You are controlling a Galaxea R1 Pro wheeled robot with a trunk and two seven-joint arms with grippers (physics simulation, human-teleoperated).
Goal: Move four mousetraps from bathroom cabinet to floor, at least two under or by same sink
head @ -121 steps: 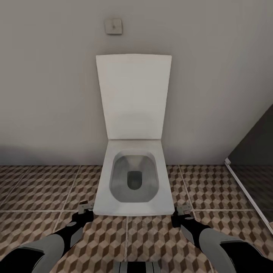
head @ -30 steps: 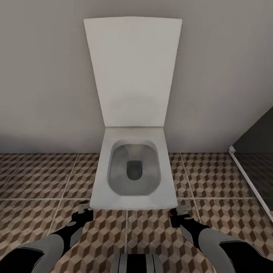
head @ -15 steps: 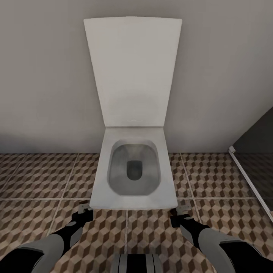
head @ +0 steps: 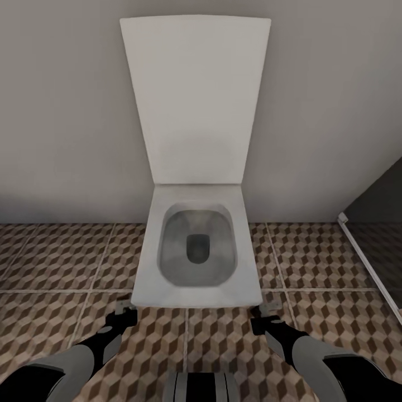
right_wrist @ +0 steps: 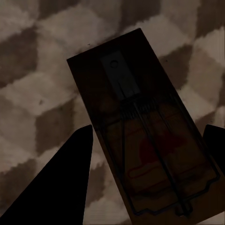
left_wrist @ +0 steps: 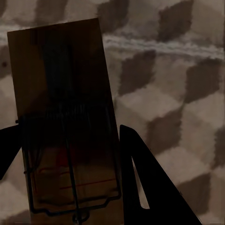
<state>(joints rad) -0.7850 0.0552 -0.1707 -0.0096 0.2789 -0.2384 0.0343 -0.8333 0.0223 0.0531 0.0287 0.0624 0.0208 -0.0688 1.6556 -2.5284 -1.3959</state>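
Head view: the robot faced a white toilet (head: 195,254) set against a plain grey wall (head: 61,111), lid (head: 195,100) raised upright against that wall, bowl open. The bathroom floor (head: 56,262), tiled in the brown, beige and white cube pattern, spread to either side of the toilet and in front of it. A dark panel with a pale frame (head: 368,268) stood at the right edge. Both arms reached forward low in the picture. The left gripper (head: 125,308) sat just off the toilet's front left corner, and the right gripper (head: 272,306) just off the front right corner. Each carried a small pale piece at its tip; at this size its detail could not be read.

Left wrist view: a mousetrap (left_wrist: 65,122), a brown wooden board with dark wire parts and a reddish mark, lay between the two dark fingers (left_wrist: 150,178) of the left gripper, pinched from both long edges. Patterned floor tile and one pale grout line lay beyond it.

Right wrist view: a second mousetrap (right_wrist: 140,136), tilted across the picture, sat between the right gripper's dark fingers (right_wrist: 61,183), which closed against its sides. A dark grey metal plate and a wire bar showed on its face. Patterned floor tile lay beyond it.
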